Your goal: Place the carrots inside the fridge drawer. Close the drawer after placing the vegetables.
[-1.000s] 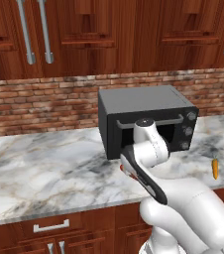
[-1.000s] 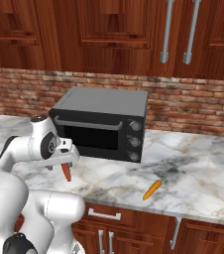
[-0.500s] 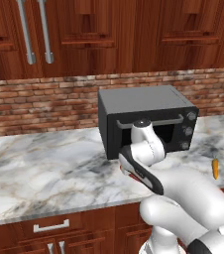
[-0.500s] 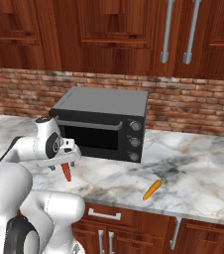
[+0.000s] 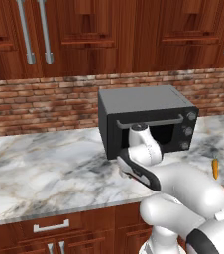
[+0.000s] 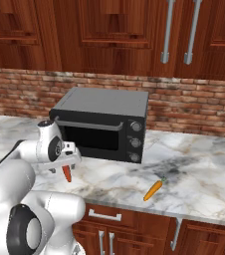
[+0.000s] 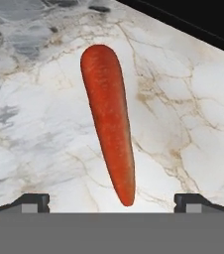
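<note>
A black toaster oven [image 6: 104,122] stands at the back of the marble tabletop [image 5: 49,168] against the brick wall [image 6: 194,107], just behind the hand [image 7: 112,201], whose fingers [image 7: 32,201] are spread wide with nothing between them. A red-orange carrot [image 7: 109,119] lies flat on the tabletop directly under the hand, pointed end toward it (in the right base view it shows as a reddish tip [image 6: 67,173] below the wrist). A second, orange carrot [image 6: 153,189] lies well to the right near the front edge, with bare marble around it; no writing can be read on the oven.
</note>
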### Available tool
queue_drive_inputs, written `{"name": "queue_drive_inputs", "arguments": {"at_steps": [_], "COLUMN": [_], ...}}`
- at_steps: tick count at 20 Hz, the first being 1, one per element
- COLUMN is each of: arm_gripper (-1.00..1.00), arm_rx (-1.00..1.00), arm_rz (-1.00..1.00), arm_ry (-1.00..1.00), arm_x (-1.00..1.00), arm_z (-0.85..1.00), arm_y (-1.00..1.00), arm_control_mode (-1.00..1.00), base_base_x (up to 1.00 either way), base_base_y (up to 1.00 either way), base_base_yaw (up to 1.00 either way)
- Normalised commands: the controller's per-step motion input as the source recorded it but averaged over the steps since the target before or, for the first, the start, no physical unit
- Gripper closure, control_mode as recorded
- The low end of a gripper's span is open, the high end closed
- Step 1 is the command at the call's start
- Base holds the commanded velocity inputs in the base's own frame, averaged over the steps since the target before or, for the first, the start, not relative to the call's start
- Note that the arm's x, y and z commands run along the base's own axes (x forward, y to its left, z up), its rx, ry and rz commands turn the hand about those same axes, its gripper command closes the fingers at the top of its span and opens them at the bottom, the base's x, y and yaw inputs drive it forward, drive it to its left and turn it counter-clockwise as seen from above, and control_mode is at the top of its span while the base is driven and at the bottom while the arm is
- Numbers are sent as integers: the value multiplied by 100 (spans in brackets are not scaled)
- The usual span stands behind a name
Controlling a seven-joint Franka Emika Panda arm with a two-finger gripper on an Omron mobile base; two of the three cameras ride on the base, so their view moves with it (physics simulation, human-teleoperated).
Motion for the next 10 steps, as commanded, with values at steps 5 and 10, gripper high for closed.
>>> {"name": "queue_drive_inputs", "arguments": {"at_steps": [5,10], "arm_gripper": [-100,-100], "arm_rx": [0,5], "arm_rz": [3,4], "arm_ry": [0,0], "arm_x": [7,28], "arm_z": [-27,-20], "arm_y": [10,-1], "arm_control_mode": [-100,-100], "base_base_x": [0,0], "base_base_y": [0,0], "base_base_yaw": [0,0]}}
